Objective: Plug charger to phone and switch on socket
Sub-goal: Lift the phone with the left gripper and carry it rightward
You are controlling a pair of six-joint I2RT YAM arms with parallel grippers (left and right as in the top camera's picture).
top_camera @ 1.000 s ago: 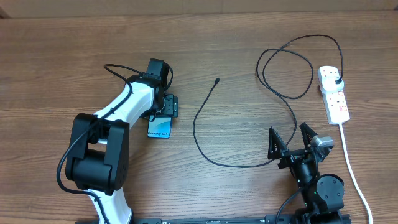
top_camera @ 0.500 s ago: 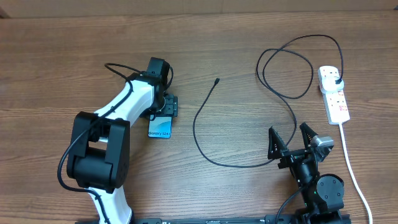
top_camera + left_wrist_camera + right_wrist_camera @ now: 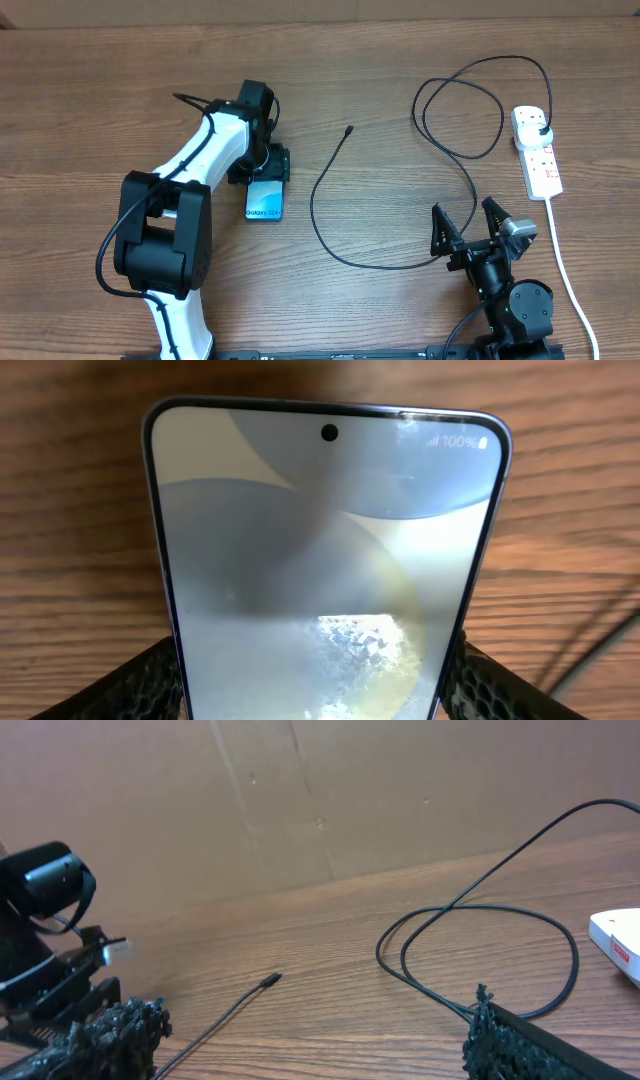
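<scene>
The left end effector (image 3: 268, 170) is closed onto the far end of a slim, dark-framed rectangular phone (image 3: 265, 203) with a blue-teal screen. In the left wrist view its black textured fingers (image 3: 140, 685) are pressed against both long edges of the handset, and a camera hole and a "100%" mark are seen at the screen's free end. The phone is placed left of centre on the brown wooden counter (image 3: 100, 100). Whether it rests on the wood or is held just above it cannot be told.

The right end effector (image 3: 465, 222) is held near the front right of the counter. Its fingers (image 3: 115, 1035) are spread wide and nothing is gripped between them.

The charger (image 3: 313, 205), a long thin black cable, is laid across the middle of the counter. Its small connector tip (image 3: 348, 130) lies free, to the right of the phone and well apart from it. From there the cable is bowed toward the front edge, passed close by the right end effector and carried up in loops. It ends at a black plug head (image 3: 541, 128), which is seated in the far end of the socket (image 3: 540, 165). The socket is a small white rectangular power strip with red marks, set at the right side of the counter. Its thick white cord (image 3: 562, 255) is run toward the front edge. The switch position cannot be made out.
</scene>
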